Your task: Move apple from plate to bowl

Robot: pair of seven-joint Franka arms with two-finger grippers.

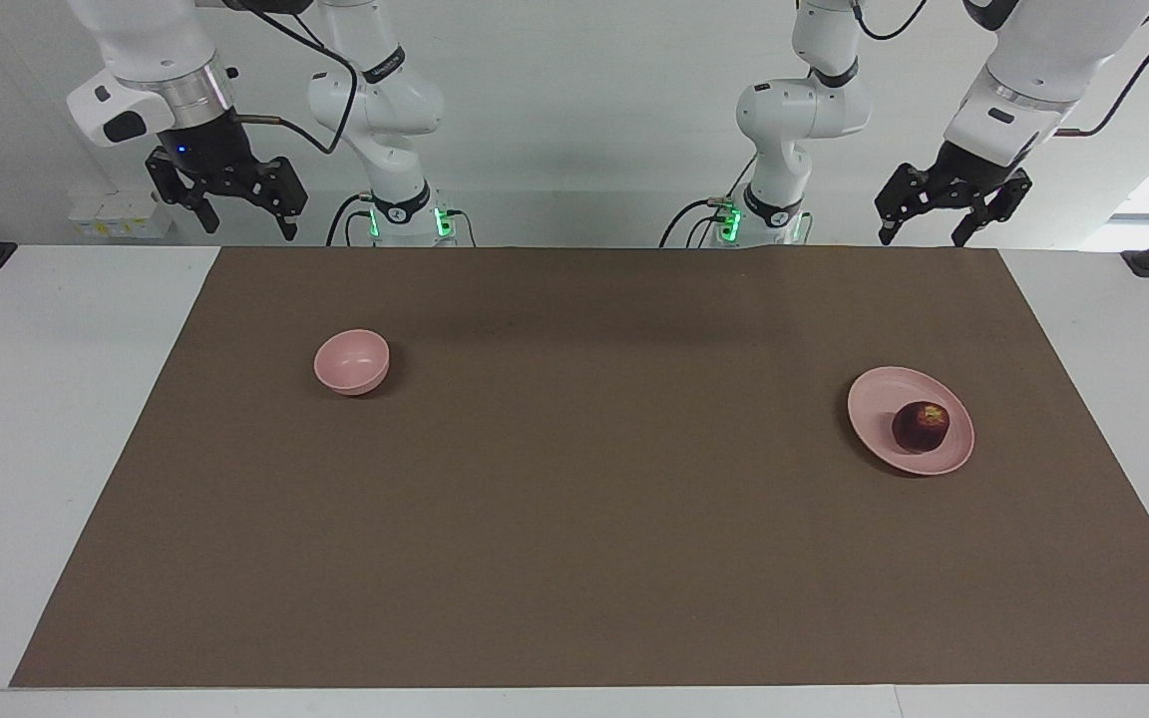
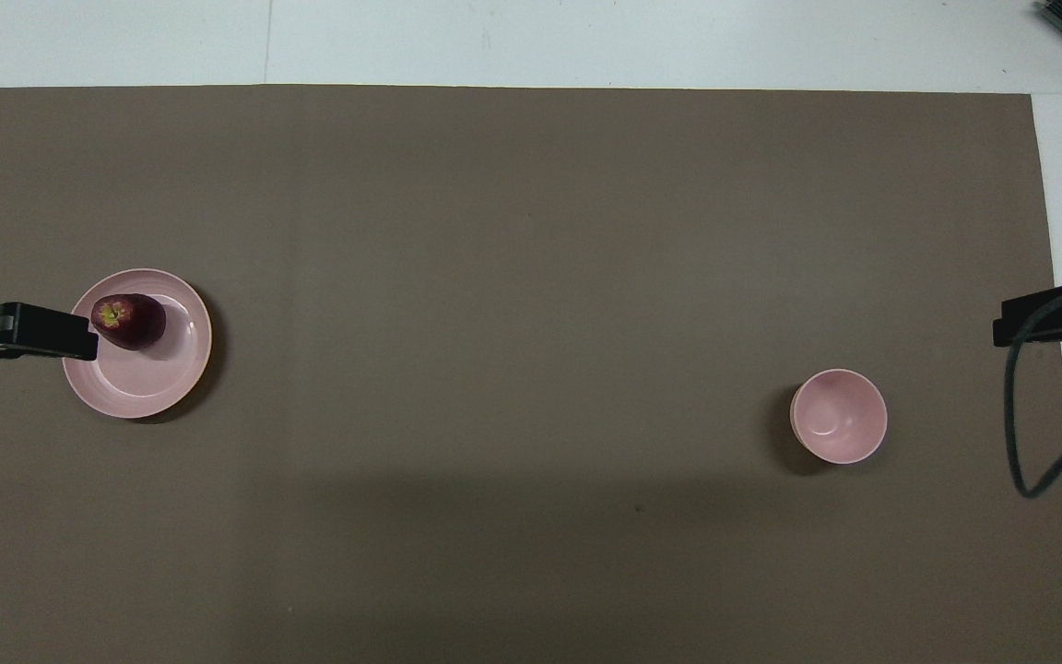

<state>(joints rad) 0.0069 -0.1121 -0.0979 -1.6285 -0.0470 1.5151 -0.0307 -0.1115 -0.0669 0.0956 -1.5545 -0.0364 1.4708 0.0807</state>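
While both arms wait raised at their own end of the table, I see the apple (image 1: 921, 426) lying on the plate (image 1: 879, 394).

From my console, the plate sits on the brown mat (image 1: 574, 558) toward the left arm's end of the table, and the apple rests on it off-centre, its yellowish stem end turned upward. The bowl (image 1: 352, 361) stands upright and empty toward the right arm's end, well apart from the plate and a little nearer to the robots. The left gripper (image 1: 927, 235) hangs high, with its fingers spread and nothing between them; in the overhead view it seems to overlap the plate's rim, though the facing view shows it far above the mat. The right gripper (image 1: 248, 223) hangs high too, fingers likewise spread and empty.
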